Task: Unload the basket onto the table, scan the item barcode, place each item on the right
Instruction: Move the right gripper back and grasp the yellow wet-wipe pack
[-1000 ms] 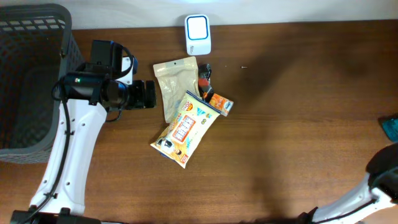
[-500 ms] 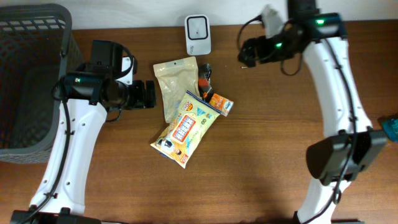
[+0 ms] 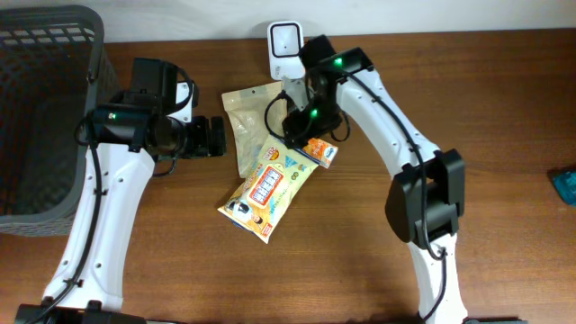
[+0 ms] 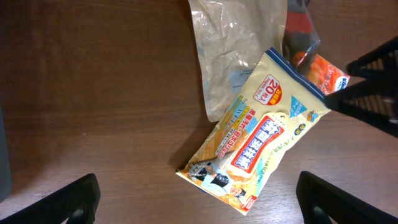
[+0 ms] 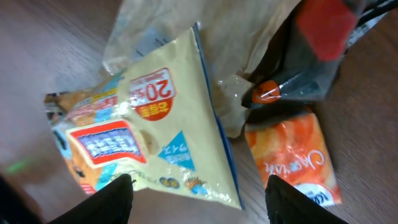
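The right gripper [image 5: 202,200] hangs with its fingers spread over the yellow snack bag [image 5: 143,124], gripping nothing. The left gripper [image 4: 208,200] is spread wide above the same bag. Close up, the bag's red badge reads "20". The orange packet [image 5: 292,155] just beside it carries white script I cannot read. Only the overhead view shows the white scanner [image 3: 285,47].
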`<state>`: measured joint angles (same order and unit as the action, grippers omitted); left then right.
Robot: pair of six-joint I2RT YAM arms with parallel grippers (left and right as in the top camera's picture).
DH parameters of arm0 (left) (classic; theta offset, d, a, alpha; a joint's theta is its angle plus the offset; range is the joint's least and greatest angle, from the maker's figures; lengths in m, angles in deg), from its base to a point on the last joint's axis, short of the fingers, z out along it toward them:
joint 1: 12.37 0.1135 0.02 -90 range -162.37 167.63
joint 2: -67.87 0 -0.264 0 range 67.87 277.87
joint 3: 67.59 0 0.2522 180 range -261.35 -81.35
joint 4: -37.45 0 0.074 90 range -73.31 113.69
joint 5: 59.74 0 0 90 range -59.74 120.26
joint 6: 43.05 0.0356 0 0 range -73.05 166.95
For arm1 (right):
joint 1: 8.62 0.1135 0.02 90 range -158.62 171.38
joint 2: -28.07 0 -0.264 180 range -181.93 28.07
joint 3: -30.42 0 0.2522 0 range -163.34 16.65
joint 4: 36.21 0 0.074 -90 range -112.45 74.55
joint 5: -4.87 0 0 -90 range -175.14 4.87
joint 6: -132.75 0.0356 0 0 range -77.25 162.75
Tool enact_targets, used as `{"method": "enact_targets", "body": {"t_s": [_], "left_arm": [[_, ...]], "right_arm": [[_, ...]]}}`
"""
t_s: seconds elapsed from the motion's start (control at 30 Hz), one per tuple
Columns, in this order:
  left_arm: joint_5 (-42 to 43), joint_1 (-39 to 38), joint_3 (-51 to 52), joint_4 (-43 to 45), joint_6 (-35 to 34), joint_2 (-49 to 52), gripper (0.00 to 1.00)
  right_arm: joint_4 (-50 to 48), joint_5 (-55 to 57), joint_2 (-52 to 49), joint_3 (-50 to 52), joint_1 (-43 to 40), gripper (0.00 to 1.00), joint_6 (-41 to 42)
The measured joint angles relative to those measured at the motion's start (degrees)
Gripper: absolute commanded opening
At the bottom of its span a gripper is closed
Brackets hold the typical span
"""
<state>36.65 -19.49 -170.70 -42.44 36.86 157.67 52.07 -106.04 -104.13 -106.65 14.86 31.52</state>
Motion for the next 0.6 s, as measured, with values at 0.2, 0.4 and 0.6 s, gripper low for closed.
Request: {"method": "enact_targets", "body": {"t_s": [0.2,0.4,0.6], "left_arm": [[0.0,0.0,0.0,0.0,0.0,0.0,0.99],[0.0,0.0,0.0,0.0,0.0,0.0,0.99],[0.0,0.0,0.0,0.0,0.0,0.0,0.99]], "right_arm": [[-0.4,-0.2,-3.6,0.0,0.0,0.51,-0.4],[-0.6,-1.8,-3.6,0.0,0.3,0.52,-0.6],[-2.8,0.1,-3.6,0.0,0.9,0.52,-0.5]]}}
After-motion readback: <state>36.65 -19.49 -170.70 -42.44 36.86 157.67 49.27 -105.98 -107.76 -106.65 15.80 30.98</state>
